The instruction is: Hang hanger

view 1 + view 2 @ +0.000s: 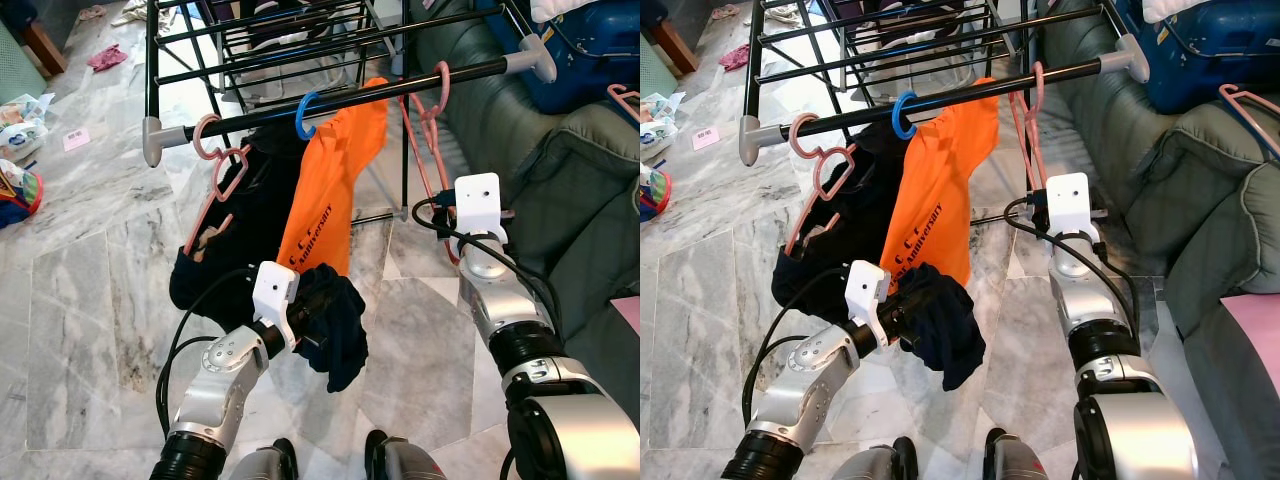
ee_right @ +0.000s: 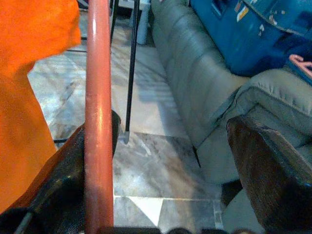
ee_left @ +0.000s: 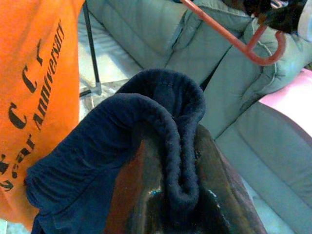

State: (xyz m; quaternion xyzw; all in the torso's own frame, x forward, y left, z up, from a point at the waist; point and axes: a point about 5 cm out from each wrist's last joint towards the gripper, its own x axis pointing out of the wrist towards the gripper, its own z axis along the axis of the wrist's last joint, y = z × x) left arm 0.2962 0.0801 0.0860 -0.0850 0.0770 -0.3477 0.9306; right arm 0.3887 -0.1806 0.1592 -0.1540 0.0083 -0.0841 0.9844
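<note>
A pink hanger [image 1: 432, 120] hooks over the black rack bar [image 1: 380, 95] near its right end. My right gripper [image 2: 175, 146] is open around the hanger's lower part, and the pink rod [image 2: 97, 97] lies against one finger [image 2: 73, 170]. Low in front of the rack, my left gripper [image 3: 180, 161] is shut on a dark navy garment [image 1: 335, 330], whose cloth folds over the fingers. An orange shirt [image 1: 335, 180] hangs on a blue hanger [image 1: 305, 115] at mid-bar. Another pink hanger [image 1: 215, 165] with a black garment [image 1: 250, 230] hangs near the left end.
A green sofa [image 1: 570, 190] stands close on the right, with a blue bag [image 1: 590, 50] and another pink hanger [image 1: 625, 100] on it. A black drying rack [image 1: 290, 40] stands behind the bar. Clothes and clutter [image 1: 20, 130] lie on the marble floor at far left.
</note>
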